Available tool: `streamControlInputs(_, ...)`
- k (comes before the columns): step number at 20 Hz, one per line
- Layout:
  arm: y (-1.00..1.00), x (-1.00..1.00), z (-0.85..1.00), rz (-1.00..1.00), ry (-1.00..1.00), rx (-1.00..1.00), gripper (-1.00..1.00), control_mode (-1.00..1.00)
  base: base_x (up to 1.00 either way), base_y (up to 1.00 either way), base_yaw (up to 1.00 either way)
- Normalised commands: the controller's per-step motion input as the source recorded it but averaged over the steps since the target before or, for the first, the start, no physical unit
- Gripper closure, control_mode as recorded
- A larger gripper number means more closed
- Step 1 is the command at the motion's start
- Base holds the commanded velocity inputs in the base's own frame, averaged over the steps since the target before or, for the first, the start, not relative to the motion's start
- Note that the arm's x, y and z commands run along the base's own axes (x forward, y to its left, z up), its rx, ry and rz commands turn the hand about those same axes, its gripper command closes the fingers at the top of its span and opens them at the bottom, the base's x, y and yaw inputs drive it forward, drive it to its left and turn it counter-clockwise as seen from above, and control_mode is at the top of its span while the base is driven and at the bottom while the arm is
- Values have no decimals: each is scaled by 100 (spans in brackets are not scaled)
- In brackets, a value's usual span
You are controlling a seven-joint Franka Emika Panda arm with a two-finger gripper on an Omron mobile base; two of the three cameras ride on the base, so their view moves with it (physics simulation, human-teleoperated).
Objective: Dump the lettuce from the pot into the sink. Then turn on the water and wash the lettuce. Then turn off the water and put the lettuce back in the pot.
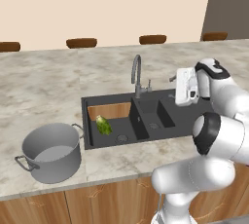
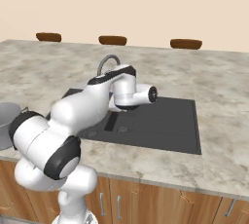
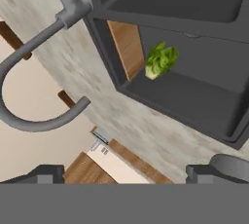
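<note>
marble worktop: lettuce lies in sink, pot empty; jaws apart near faucet, so approach its side lever squarely, nudge gently.

No text, label, brand, number or sign can be read anywhere in these views. The pot, the sink, the faucet and the worktop all bear plain, unmarked surfaces; the robot's white casing bears small dark marks, too blurred to read.
</note>
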Motion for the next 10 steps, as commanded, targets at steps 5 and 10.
streamControlInputs(5,-2,20,0,-6,21,18,-100,-100,0,0,0)
streamControlInputs(10,-3,9,0,-4,18,18,-100,-100,0,0,0)
